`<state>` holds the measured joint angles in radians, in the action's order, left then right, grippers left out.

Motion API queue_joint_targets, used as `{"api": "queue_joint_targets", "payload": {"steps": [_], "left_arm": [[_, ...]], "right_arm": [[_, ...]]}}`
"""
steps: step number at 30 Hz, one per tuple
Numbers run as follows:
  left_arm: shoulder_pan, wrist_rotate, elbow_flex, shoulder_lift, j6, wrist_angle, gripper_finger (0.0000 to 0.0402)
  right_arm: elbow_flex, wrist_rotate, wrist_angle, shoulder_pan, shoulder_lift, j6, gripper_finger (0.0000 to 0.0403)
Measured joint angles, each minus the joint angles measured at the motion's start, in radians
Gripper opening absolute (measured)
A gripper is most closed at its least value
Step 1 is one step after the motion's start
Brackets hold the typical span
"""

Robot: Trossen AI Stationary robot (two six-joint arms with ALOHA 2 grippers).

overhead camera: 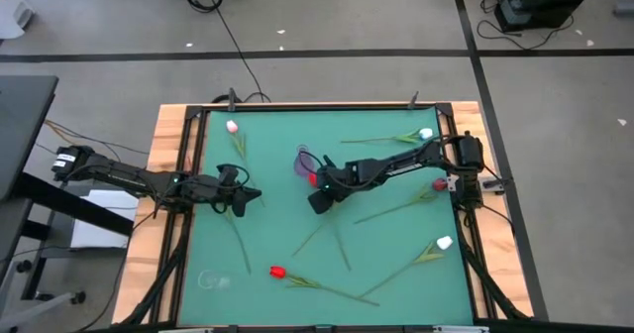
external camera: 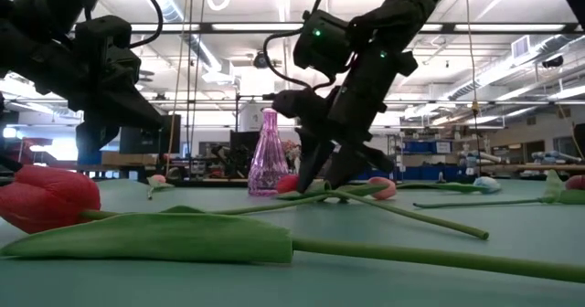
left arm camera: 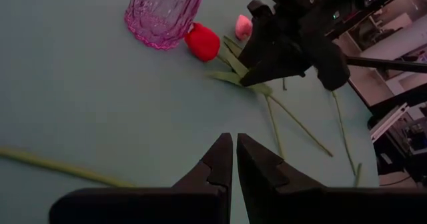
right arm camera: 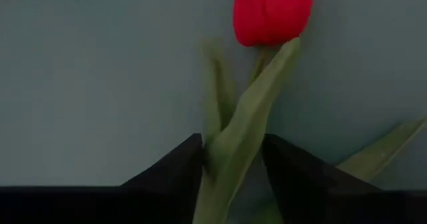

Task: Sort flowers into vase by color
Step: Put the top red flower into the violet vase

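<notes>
Fingers of the right gripper (right arm camera: 230,164): parted, one either side of the stem and leaf of a red tulip (right arm camera: 272,12) lying on the green tabletop (overhead camera: 277,204); not yet pinched shut on it, as far as the wrist view shows.
Red tulip: head just beside the foot of the pink glass vase (overhead camera: 307,162), stem running back between the fingers.
Left gripper (overhead camera: 246,196): fingers (left arm camera: 215,167) pressed together, holding nothing, hovering over the left half of the tabletop.
Other flowers, farther off: a second red tulip (overhead camera: 277,272) near the front edge; white ones (overhead camera: 443,243) and (overhead camera: 426,134) to the right; a pink-white one (overhead camera: 232,128) at the back left; another red head (overhead camera: 439,184) by the right rail.
Step in hand, judged: grasping the red tulip for the vase.
Next move calls for: closing on the stem without sliding off the leaf, lifting, then turning the stem downward into the narrow vase mouth without knocking the vase.
</notes>
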<state>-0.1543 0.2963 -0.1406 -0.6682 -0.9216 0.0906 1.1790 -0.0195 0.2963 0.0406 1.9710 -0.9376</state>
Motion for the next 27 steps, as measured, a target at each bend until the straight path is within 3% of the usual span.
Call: {"api": "queue_joint_targets", "payload": {"steps": [8, 13, 17, 23, 27], "left_arm": [[0.0, 0.0, 0.0, 0.0, 0.043, 0.011, 0.003], [0.0, -0.029, -0.002, 0.0, 0.001, 0.066, 0.003], [0.0, -0.048, -0.014, 0.001, 0.009, 0.09, 0.003], [0.0, -0.048, -0.096, 0.001, 0.156, 0.091, 0.0037], [0.0, -0.048, -0.167, 0.001, 0.279, 0.071, 0.0074]], "right_arm": [[-0.004, -0.014, 0.013, 0.002, -0.006, 0.007, 0.0017], [-0.008, -0.035, 0.009, 0.0, -0.05, -0.006, 0.003], [-0.007, 0.039, 0.0, -0.01, -0.109, -0.008, 0.0023], [-0.007, 0.168, 0.017, -0.029, -0.218, 0.017, 0.0009], [-0.006, 0.258, 0.052, -0.036, -0.293, 0.036, 0.0012]]}}
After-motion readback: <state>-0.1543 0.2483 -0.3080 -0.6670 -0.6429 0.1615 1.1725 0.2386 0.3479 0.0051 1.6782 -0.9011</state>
